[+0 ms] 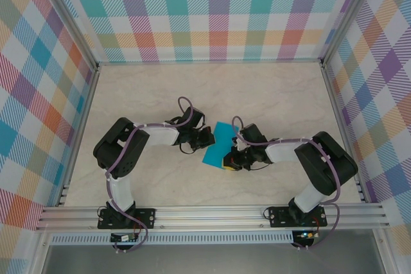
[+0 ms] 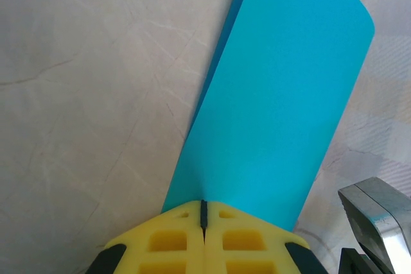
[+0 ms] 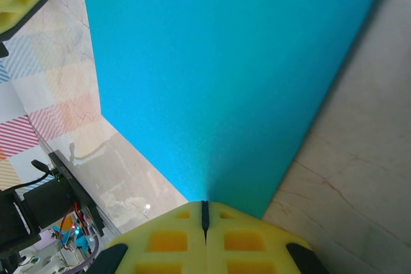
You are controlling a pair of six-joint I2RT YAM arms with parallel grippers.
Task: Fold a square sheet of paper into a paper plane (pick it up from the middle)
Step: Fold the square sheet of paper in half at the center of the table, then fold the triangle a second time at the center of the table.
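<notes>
My left gripper (image 2: 203,213) and right gripper (image 3: 205,213) each pinch tight on the square sheet of paper (image 2: 276,94), smooth teal, stretching ahead.

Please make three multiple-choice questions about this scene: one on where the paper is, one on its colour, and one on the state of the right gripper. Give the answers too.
1. Where is the square sheet of paper?
A. Against the far wall.
B. Between the left gripper and the right gripper.
C. Beside the left arm's base.

2. What colour is the sheet?
A. Red.
B. White.
C. Teal-blue.

3. How is the right gripper?
A. Shut on the sheet.
B. Wide open.
C. Shut on nothing.

Answers:
1 B: the top view shows it in the gap between the two grippers.
2 C: all three views show it as teal-blue.
3 A: in the right wrist view the jaws meet on the sheet's edge.
</notes>
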